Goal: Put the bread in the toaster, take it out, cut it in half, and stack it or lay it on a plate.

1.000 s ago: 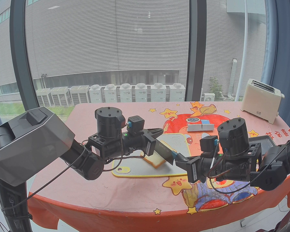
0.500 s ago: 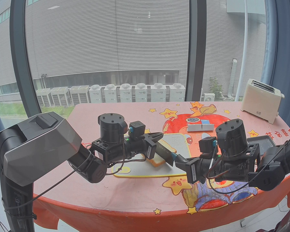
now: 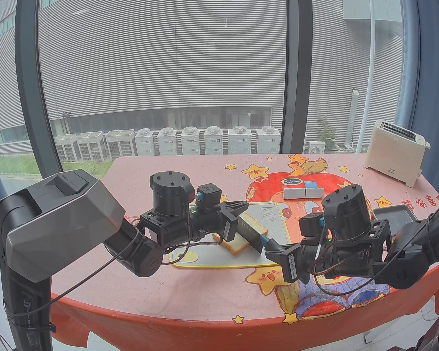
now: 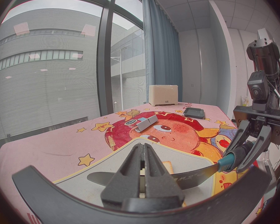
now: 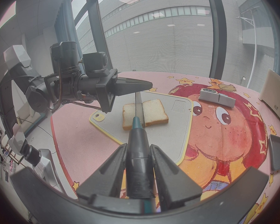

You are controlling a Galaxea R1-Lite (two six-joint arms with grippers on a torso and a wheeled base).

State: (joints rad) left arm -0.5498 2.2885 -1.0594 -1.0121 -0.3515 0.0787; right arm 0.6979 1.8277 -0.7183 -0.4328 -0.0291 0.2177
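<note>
Gripping knife, right arm low, blade across bread

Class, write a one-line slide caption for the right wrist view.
Right gripper holds a knife across toast on the board; left gripper, shut, close by.

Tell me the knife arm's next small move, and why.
Probably press the knife straight down through the toast. The right gripper has its jaws shut on the handle, and the blade lies across the toast's middle on the cutting board, with the slice apparently uncut.
</note>
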